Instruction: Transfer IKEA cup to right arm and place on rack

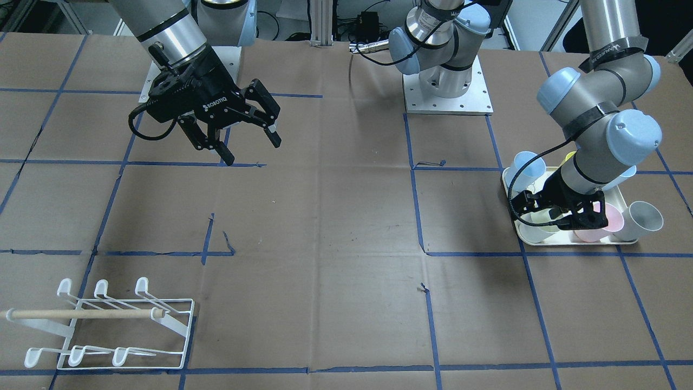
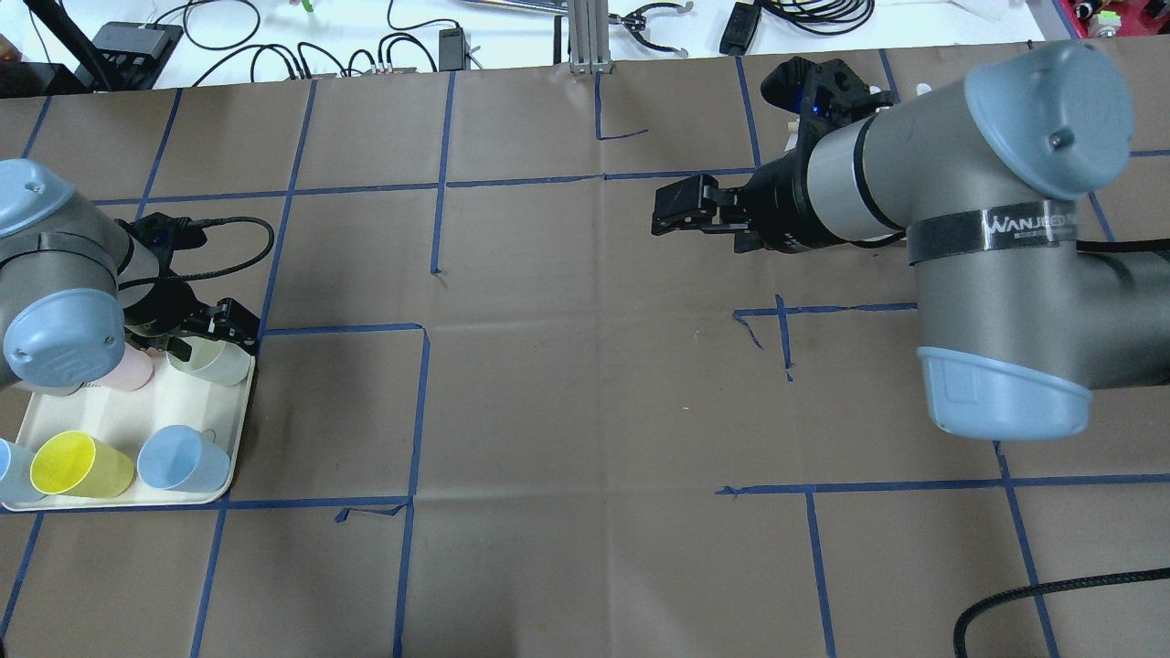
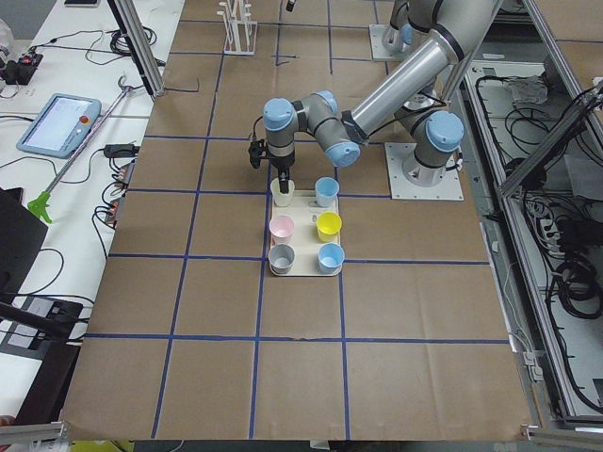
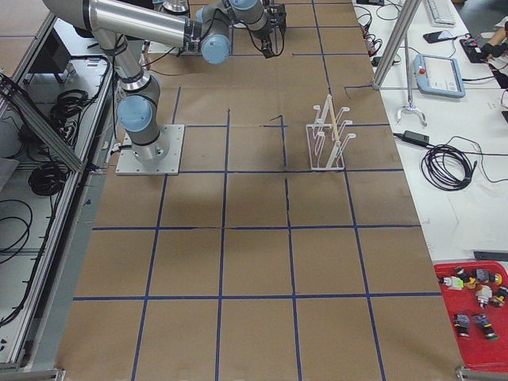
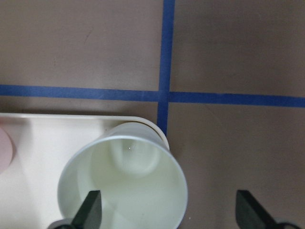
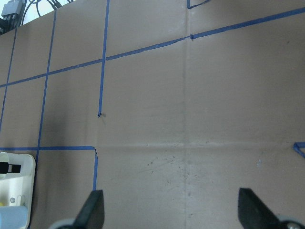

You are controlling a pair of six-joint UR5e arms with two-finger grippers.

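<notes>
Got the left gripper (image 5: 167, 212) spread wide at the pale cup (image 5: 121, 186) in the tray (image 5: 28, 143) corner, 1 finger inside, 1 outside. Got the right gripper (image 1: 252, 150) wide too, empty, well apart from the rack (image 1: 108, 325).

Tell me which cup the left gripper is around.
The off-white cup at the tray corner: the left gripper straddles its wall, one finger inside. The pink cup, yellow cup and blue cup stand outside the jaws.

Matt brown paper table cover (image 1: 346, 216) — white-coated wire rack (image 1: 174, 325), smooth wooden dowel (image 1: 81, 313).
</notes>
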